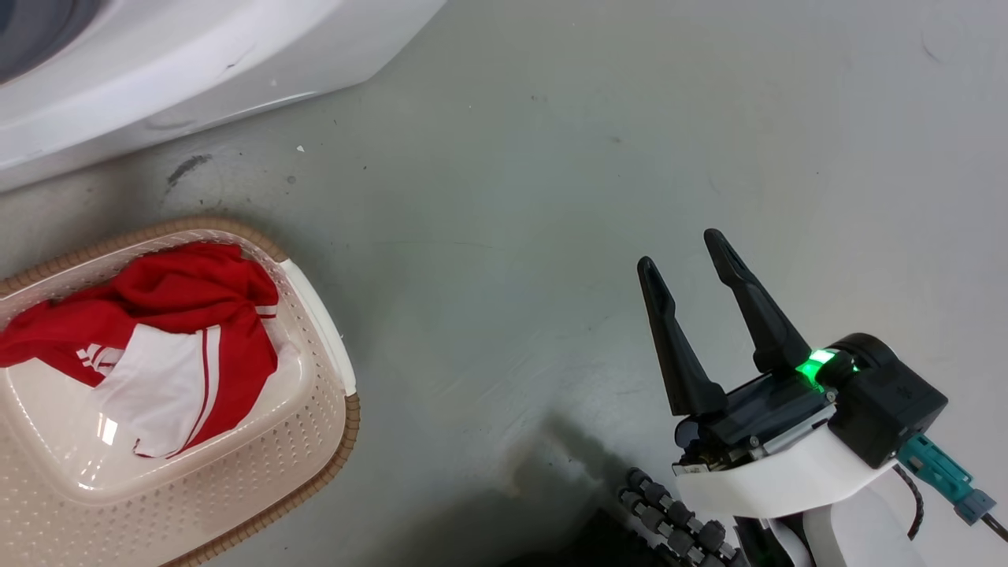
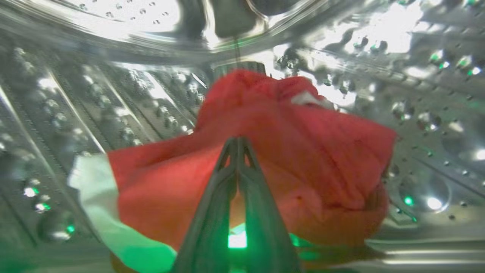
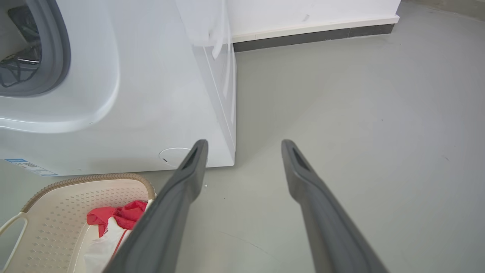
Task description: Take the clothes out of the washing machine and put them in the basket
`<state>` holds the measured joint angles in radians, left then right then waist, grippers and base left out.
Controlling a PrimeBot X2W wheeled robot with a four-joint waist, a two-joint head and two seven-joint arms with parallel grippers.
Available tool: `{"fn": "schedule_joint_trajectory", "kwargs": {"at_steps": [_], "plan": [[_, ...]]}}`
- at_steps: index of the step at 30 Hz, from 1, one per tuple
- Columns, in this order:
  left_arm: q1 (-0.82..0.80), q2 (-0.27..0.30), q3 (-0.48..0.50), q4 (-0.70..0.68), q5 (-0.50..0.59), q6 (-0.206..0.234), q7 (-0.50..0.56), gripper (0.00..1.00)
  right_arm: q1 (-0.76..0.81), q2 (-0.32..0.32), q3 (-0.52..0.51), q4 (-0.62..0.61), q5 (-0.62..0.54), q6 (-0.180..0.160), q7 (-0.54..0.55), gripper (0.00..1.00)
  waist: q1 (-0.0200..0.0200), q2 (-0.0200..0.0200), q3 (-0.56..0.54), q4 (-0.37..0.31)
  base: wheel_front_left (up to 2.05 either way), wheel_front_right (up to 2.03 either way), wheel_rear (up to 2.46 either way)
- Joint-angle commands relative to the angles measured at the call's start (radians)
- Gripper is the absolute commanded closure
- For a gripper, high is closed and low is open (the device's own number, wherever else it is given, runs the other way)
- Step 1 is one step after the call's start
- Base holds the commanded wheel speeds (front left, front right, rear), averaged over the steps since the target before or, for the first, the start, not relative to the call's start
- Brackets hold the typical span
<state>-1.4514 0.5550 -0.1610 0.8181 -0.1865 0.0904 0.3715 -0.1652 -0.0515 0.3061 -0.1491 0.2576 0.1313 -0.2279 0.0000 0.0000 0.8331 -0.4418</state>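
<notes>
Inside the washing machine's steel drum (image 2: 75, 113) lies a red garment with a white panel (image 2: 303, 151). My left gripper (image 2: 237, 141) has its fingers pressed together, shut on a fold of that cloth. More red-and-white clothes (image 1: 181, 331) (image 3: 121, 214) lie in the cream basket (image 1: 335, 449) (image 3: 57, 212) on the floor in front of the white washing machine (image 1: 197, 63) (image 3: 151, 94). To the right of the basket, my right gripper (image 1: 680, 250) (image 3: 244, 142) hovers open over bare floor with nothing between its fingers.
The grey-rimmed porthole (image 3: 57, 57) is open at the washer's upper left. Grey floor (image 1: 512, 236) stretches between the basket and my right arm. A white wall with a dark skirting (image 3: 314, 36) runs behind the washer.
</notes>
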Motion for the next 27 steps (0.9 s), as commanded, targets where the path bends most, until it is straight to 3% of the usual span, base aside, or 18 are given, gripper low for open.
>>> {"fn": "schedule_joint_trajectory", "kwargs": {"at_steps": [1,7,15,27], "plan": [[0.034,0.012,0.002,-0.036,0.009,0.018,-0.035,1.00,-0.010,0.002,-0.003,0.003,0.002,-0.001,0.001,0.00,0.0000,0.0000,-0.010,0.003,0.00,0.00,0.00],[0.094,0.026,0.011,-0.127,0.010,0.051,-0.126,1.00,-0.010,0.002,-0.022,0.006,-0.008,-0.001,0.006,0.00,0.0000,0.0000,-0.035,0.019,0.00,0.00,0.00],[0.200,-0.027,0.036,-0.160,-0.038,0.067,-0.336,1.00,-0.031,0.002,-0.068,0.007,-0.018,-0.001,0.007,0.00,0.0000,0.0000,-0.101,0.066,0.00,0.00,0.00],[0.410,-0.123,0.068,-0.009,-0.137,-0.003,-0.596,1.00,0.043,0.002,-0.146,0.009,-0.057,-0.001,0.053,0.00,0.0000,0.0000,-0.343,0.146,0.00,0.00,0.00]]}}
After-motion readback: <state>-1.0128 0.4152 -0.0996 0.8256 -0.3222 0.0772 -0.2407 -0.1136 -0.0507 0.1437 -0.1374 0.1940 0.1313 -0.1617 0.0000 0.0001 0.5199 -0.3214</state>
